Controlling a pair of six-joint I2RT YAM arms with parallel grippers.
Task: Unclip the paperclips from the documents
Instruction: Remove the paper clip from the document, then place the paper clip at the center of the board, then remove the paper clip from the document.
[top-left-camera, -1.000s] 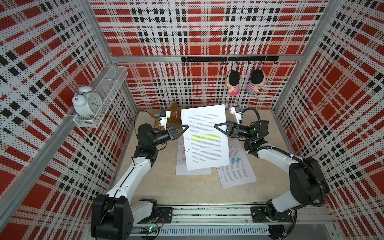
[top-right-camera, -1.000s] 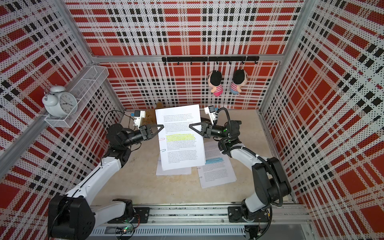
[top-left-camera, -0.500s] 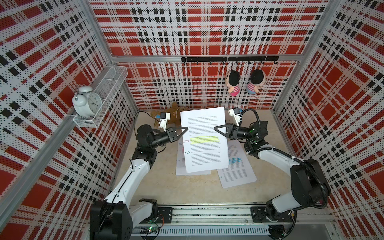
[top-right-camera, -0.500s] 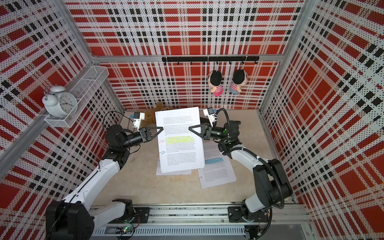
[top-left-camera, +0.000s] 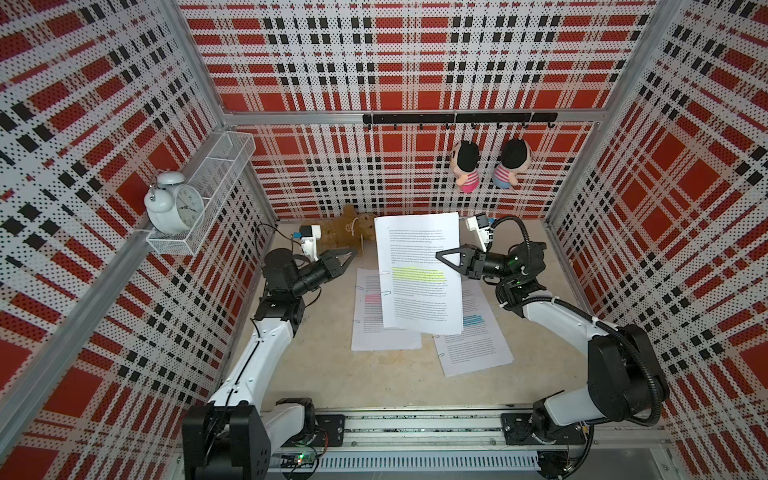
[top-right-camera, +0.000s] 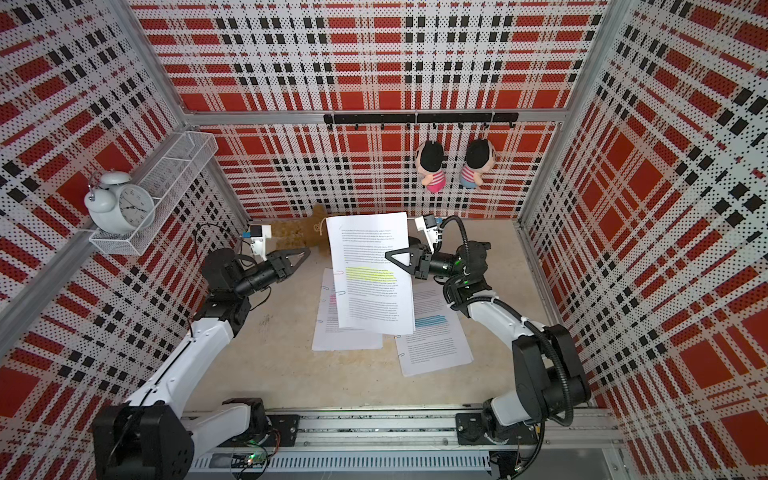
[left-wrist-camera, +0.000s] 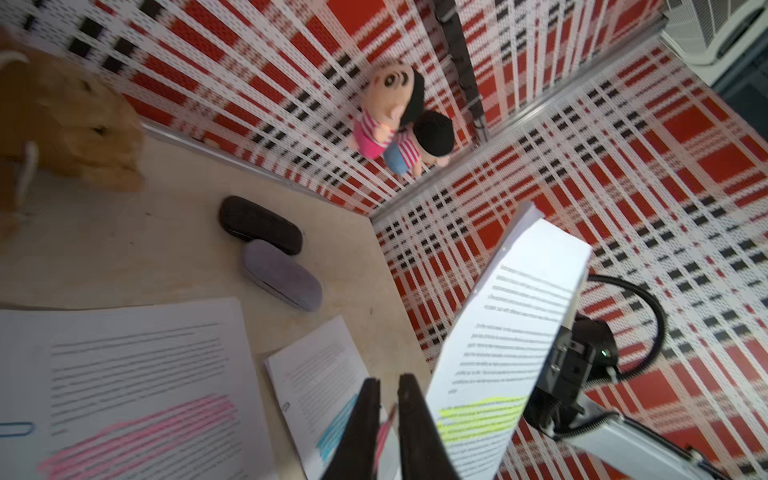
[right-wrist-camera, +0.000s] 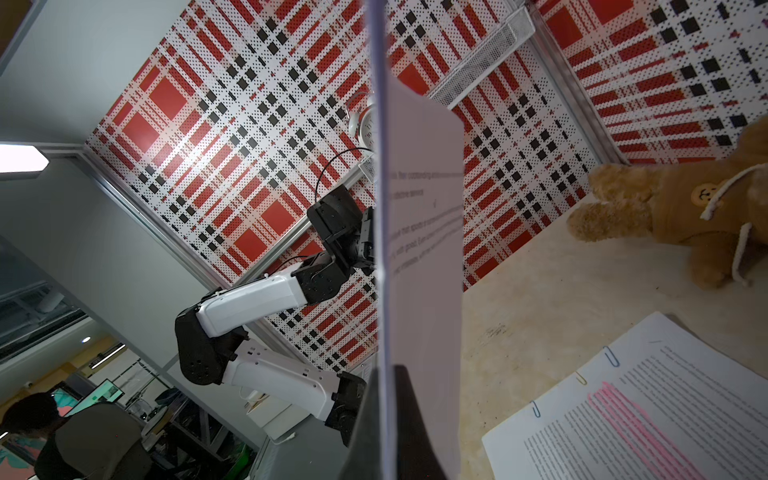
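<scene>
Left gripper (top-left-camera: 347, 258), centre-left, narrowly parted, pink sliver (left-wrist-camera: 385, 426) between, grip unclear. Document (top-left-camera: 419, 291) raised mid-frame, light and floppy, clips (top-left-camera: 385, 293) on its left edge: tiny, slippery, pinch the outer loop — right gripper (top-left-camera: 444, 258) clamps its right edge.

Both top views stare steeply down from high up at the whole worktop (top-left-camera: 320, 374), the wrist cams ride close behind the left end effector (left-wrist-camera: 389, 379) and right end effector (right-wrist-camera: 384, 372), and all four catch the lifted document (top-left-camera: 419, 299).
</scene>
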